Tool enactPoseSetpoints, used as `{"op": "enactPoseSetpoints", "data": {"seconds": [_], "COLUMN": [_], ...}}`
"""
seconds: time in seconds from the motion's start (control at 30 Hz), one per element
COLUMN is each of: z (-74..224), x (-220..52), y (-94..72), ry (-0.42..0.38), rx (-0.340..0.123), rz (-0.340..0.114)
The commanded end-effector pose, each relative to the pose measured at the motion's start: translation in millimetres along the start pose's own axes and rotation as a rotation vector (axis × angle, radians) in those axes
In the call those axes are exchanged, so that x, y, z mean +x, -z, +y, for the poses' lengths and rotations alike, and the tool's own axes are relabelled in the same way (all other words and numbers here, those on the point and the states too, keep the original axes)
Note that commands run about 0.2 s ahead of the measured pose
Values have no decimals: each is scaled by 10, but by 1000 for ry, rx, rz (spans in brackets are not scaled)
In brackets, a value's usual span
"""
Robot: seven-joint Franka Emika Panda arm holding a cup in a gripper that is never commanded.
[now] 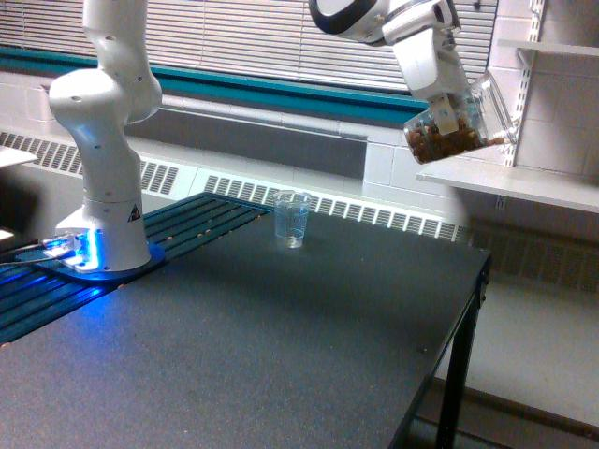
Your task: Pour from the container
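Fingers (447,114) pinch clear wide-mouthed plastic cup (460,123) of brown chunks, tilted high, well apart from slim clear cup (292,218) on desk (281,355). Pour not begun; 1 receiver looks empty.

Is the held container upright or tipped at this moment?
Tipped. The container in the gripper lies nearly on its side, mouth toward the exterior view's right, brown pieces gathered along its lower wall. Nothing visibly spilling.
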State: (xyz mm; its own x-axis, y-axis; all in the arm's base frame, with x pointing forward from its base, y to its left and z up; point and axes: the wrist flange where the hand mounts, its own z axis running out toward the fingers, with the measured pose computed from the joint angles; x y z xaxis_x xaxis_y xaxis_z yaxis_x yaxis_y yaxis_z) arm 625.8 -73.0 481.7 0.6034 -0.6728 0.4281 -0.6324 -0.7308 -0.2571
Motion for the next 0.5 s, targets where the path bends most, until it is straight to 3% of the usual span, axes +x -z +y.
{"op": "enactPoseSetpoints", "data": {"seconds": [0.03,0.17,0.5], "z": [-41,-101,-232], "x": [166,125,-55], "y": [506,625,1180], "ry": [-20,-12,41], "rx": [72,88,144], "rz": [58,70,127]}}
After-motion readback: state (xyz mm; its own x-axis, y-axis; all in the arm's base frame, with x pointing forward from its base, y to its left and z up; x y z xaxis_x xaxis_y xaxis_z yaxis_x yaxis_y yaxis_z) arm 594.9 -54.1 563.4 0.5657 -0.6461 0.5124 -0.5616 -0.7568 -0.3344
